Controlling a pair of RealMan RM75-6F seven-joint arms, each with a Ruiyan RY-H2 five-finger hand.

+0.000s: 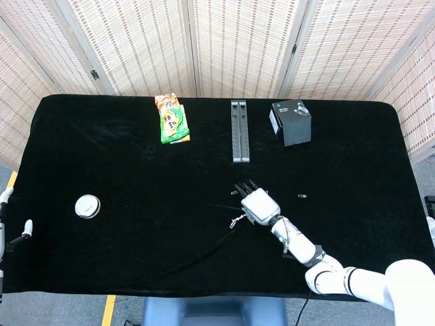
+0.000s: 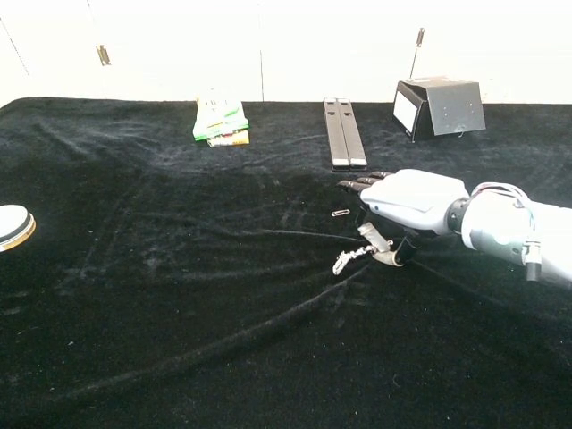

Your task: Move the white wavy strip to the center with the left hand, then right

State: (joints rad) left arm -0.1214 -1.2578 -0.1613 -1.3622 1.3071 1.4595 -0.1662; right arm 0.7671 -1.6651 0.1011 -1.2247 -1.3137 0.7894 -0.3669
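The white wavy strip [image 2: 350, 259] [image 1: 237, 219] is a small thin piece low over the black cloth near the table's middle. My right hand [image 2: 407, 201] [image 1: 260, 206] hovers over its right end and pinches that end between thumb and a bent finger. The other fingers [image 2: 357, 184] stretch out toward the left. The cloth is wrinkled around the strip. My left hand [image 1: 9, 221] shows only at the far left edge of the head view, off the table, its fingers apart and holding nothing.
A green snack packet [image 1: 171, 119], a pair of black bars [image 1: 238, 131] and a black box [image 1: 291, 122] line the back. A round white tin [image 1: 88, 206] sits at the left. Small paper clips [image 2: 340, 213] [image 1: 302, 196] lie near the right hand.
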